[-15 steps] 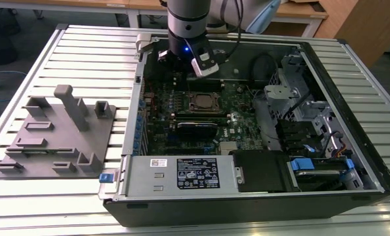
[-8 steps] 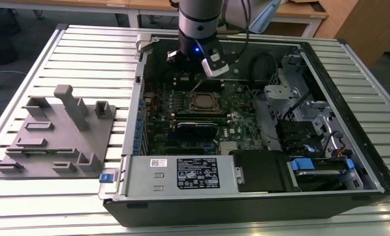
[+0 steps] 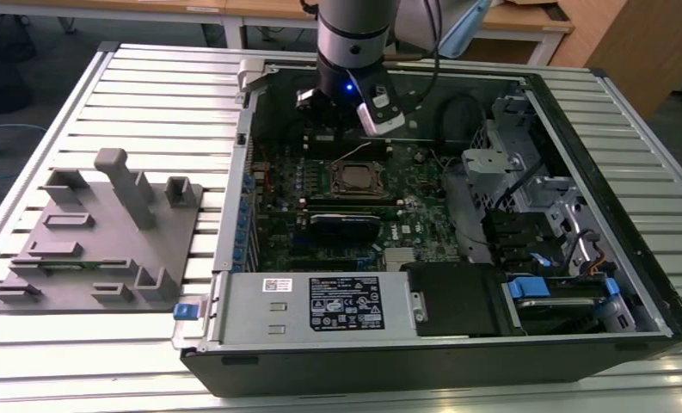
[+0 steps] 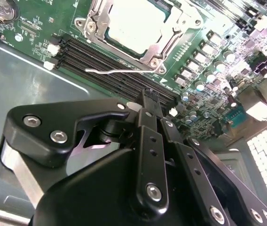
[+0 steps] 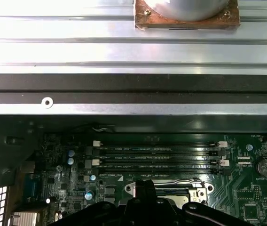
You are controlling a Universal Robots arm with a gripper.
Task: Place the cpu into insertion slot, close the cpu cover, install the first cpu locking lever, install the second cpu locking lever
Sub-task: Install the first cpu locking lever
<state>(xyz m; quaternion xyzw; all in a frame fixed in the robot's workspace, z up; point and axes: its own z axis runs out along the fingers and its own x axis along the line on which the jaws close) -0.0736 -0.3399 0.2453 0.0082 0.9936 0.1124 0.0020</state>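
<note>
Closest to the lens in the second wrist view, my fingers are pressed together with nothing visible between them. They hang over the memory slots, just beside the insertion slot. The cpu lies flat in that slot, metal top up. It is square, so it has no long axis, and its edges run parallel to the memory slots. The cpu cover frames it. One thin locking lever juts free, its length running roughly along those slots. I judge that my narrow tips could slip off the wire and bend it, or scrape the board.
</note>
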